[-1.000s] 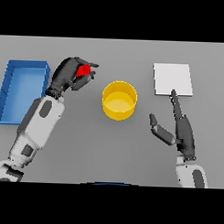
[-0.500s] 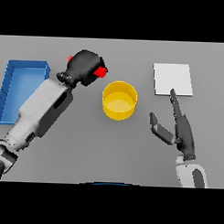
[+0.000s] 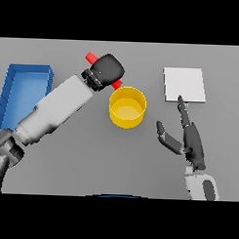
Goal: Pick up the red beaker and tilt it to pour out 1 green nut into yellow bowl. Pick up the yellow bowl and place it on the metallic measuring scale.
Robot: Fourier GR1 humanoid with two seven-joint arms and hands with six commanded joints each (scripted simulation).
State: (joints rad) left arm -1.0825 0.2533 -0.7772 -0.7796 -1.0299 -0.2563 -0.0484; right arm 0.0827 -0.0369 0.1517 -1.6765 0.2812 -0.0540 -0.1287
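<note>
My left hand [image 3: 108, 69] is shut on the red beaker [image 3: 91, 57], which lies tilted with one red end showing up-left of the hand and the other end down-right at the bowl's rim. The hand covers most of the beaker. The yellow bowl [image 3: 127, 107] stands on the table just below and right of that hand. I see no green nut. The metallic measuring scale [image 3: 184, 84] is a pale square plate at the right back. My right hand [image 3: 188, 137] rests open on the table in front of the scale, fingers straight and pointing toward it.
A blue tray [image 3: 22, 91] sits at the left edge of the table, beside my left forearm.
My left hand has carried the red beaker up and to the right, from beside the blue tray to the yellow bowl's rim, and tilted it. The right hand has stayed still.
</note>
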